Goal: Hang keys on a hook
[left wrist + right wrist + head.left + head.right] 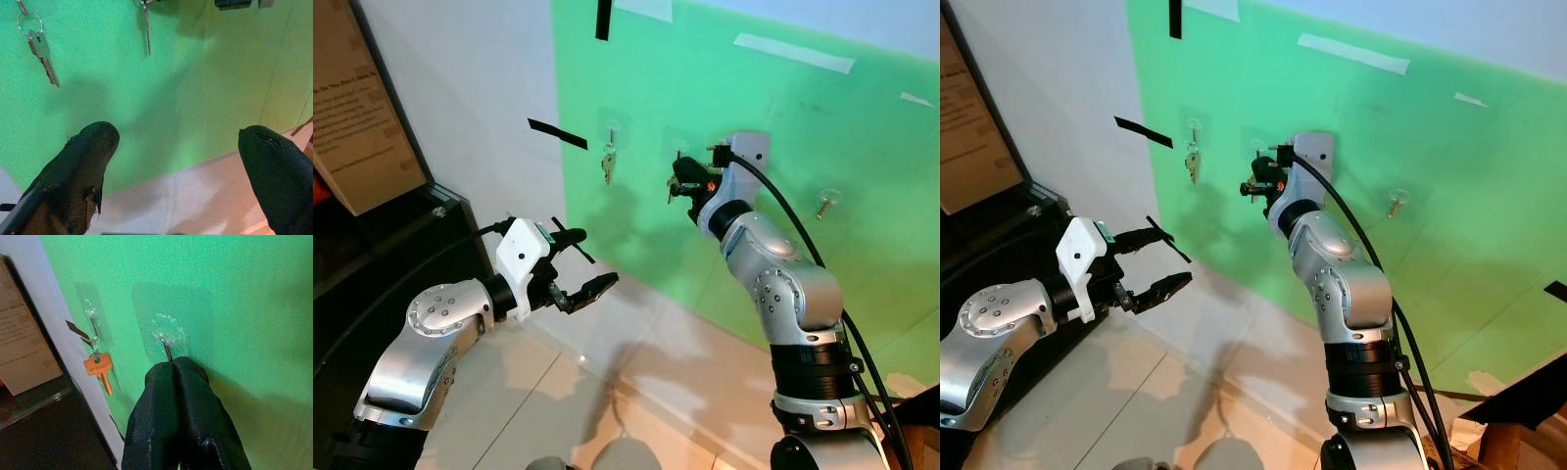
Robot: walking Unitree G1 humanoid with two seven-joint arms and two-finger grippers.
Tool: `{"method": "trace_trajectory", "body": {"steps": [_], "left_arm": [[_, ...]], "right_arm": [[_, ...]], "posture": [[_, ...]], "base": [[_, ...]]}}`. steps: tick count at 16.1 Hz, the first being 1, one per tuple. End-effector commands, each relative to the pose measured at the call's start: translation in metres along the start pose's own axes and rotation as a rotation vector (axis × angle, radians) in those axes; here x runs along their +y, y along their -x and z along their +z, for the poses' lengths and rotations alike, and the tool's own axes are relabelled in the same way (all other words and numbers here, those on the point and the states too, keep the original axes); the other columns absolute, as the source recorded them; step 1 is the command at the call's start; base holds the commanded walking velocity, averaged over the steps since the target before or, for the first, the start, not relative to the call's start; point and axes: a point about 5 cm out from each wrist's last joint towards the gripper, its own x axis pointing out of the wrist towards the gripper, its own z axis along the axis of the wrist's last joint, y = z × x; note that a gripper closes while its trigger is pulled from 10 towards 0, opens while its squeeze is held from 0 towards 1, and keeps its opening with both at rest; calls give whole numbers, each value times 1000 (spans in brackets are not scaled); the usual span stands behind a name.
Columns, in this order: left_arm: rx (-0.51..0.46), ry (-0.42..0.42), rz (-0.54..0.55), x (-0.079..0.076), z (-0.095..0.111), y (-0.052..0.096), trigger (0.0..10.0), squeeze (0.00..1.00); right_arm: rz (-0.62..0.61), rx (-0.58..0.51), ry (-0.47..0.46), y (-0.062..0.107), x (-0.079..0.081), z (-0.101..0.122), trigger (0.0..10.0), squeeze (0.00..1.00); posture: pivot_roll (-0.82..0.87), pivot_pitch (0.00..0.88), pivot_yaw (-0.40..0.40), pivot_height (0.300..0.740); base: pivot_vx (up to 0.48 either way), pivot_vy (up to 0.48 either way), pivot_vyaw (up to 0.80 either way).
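The right gripper (172,363) has its 2 black fingers pressed together over the lower end of the middle hook (166,349), hiding that end; whether a key sits between them cannot be told. In the left wrist view, a thin key (146,29) hanging there has its ring cut off by the picture's top edge. The print on the brown sign (357,117) is too small to read, and the sign runs off the edge.

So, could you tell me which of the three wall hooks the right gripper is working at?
The middle hook: the right gripper's shut fingers sit just under it. The left hook already holds keys.
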Motion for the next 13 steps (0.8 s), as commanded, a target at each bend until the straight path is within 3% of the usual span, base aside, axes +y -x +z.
{"method": "trace_trajectory", "body": {"steps": [1, 10, 11, 12, 13], "left_arm": [[-14, -18, -1, 0, 5, 1, 10000, 0], [-18, -18, -2, -1, 5, -2, 10000, 0], [-19, -17, -1, -1, 5, -2, 10000, 0], [-19, -17, 0, -1, 5, -2, 10000, 0], [-19, -16, 0, -1, 5, -2, 10000, 0]], "right_arm": [[-91, 126, 5, 3, -18, -25, 10000, 0], [-47, 130, 28, 5, -11, -28, 10000, 0], [-31, 132, 34, 5, -9, -29, 10000, 153], [-20, 139, 42, 6, -7, -30, 10000, 573], [-18, 147, 46, 6, -7, -32, 10000, 831]], "posture": [[61, 0, -34, 740], [58, 0, -37, 740], [59, 0, -39, 740], [59, 0, -40, 740], [60, 0, -42, 740]], "base": [[0, 0, 0], [0, 0, 0], [0, 0, 0], [0, 0, 0], [0, 0, 0]]}}
